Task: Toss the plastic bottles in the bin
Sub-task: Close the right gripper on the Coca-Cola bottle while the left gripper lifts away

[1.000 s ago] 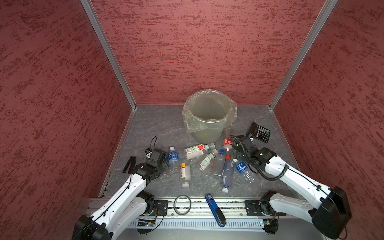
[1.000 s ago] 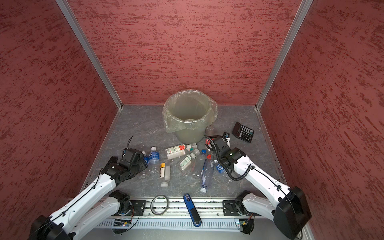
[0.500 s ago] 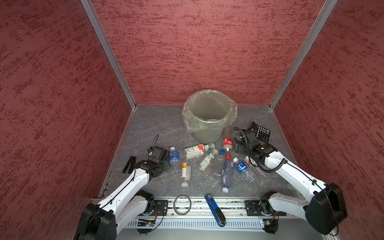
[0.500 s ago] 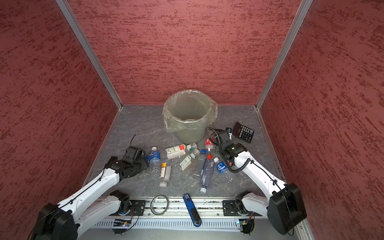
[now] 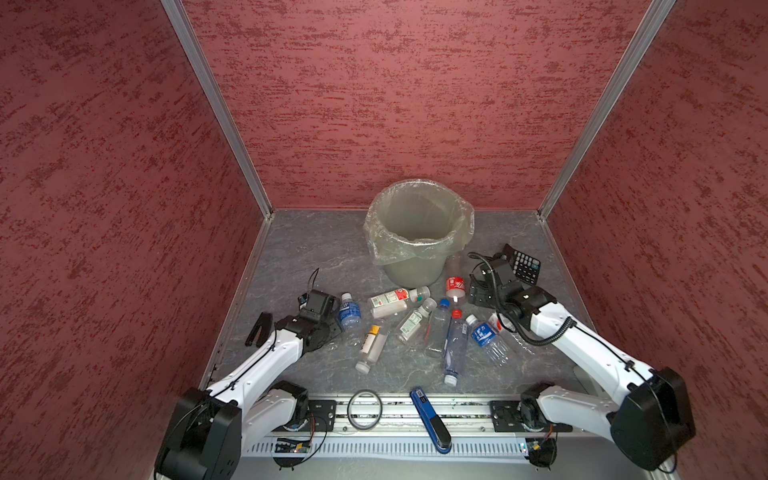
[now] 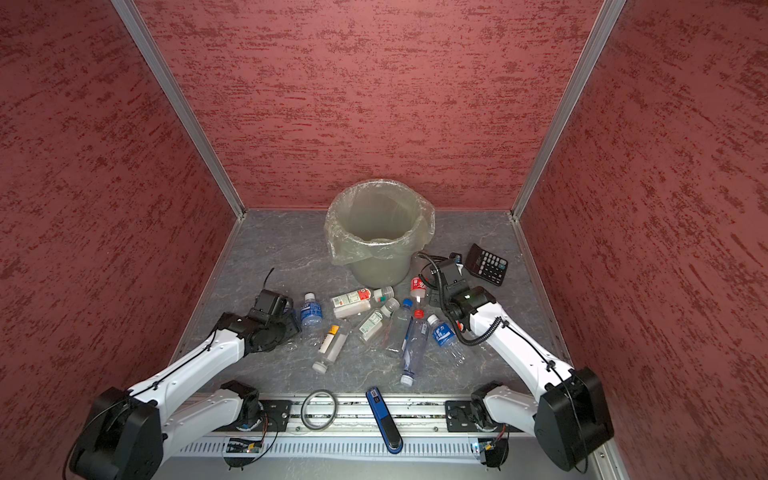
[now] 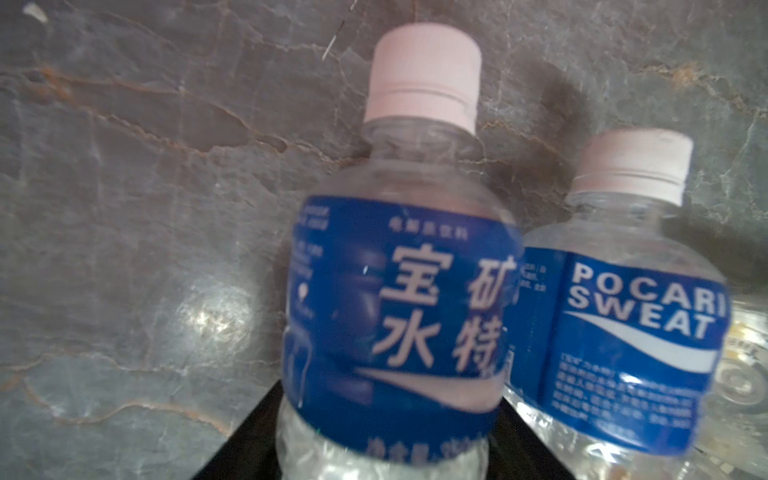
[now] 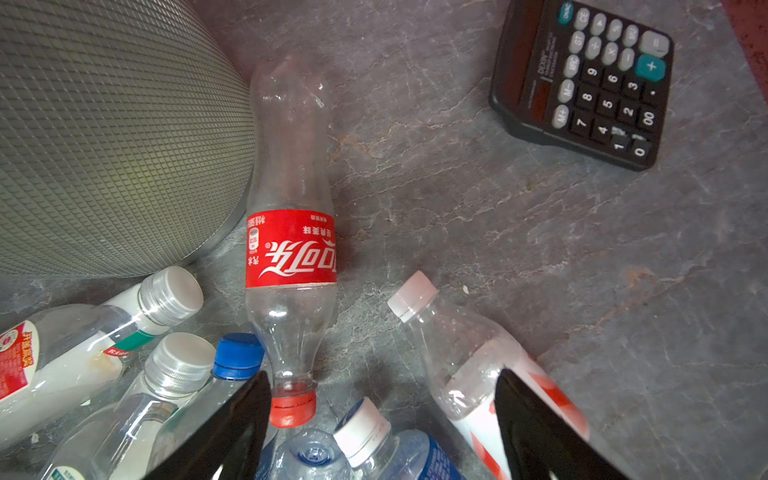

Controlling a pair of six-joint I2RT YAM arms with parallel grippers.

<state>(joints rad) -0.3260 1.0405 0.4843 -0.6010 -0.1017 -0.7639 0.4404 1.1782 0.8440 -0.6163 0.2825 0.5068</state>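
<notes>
Left wrist view: the left tool (image 7: 390,395) has its black fingers part open on both sides of a blue-label bottle (image 7: 399,299) with a white cap, low beside its clear body. A second blue-label bottle (image 7: 623,332), marked POCARI SWEAT, lies just beside it on the grey table (image 7: 124,208).

Right wrist view: the right tool (image 8: 382,374) hangs over the pile with its fingers wide apart, gripping none of it. Under the gap lies the red cap of a red-label bottle (image 8: 291,249), whose base touches the bin (image 8: 104,124). One finger hangs over a blue-capped bottle (image 8: 239,353), the other over a red-and-white-label bottle (image 8: 457,353). A black calculator (image 8: 582,83) lies apart.

In both top views the bin stands upright at the far middle of the table. The other plastic bottles (image 5: 415,320) lie scattered in front of it, between the two arms. A blue-and-black stapler (image 5: 430,419) lies across the front rail.
</notes>
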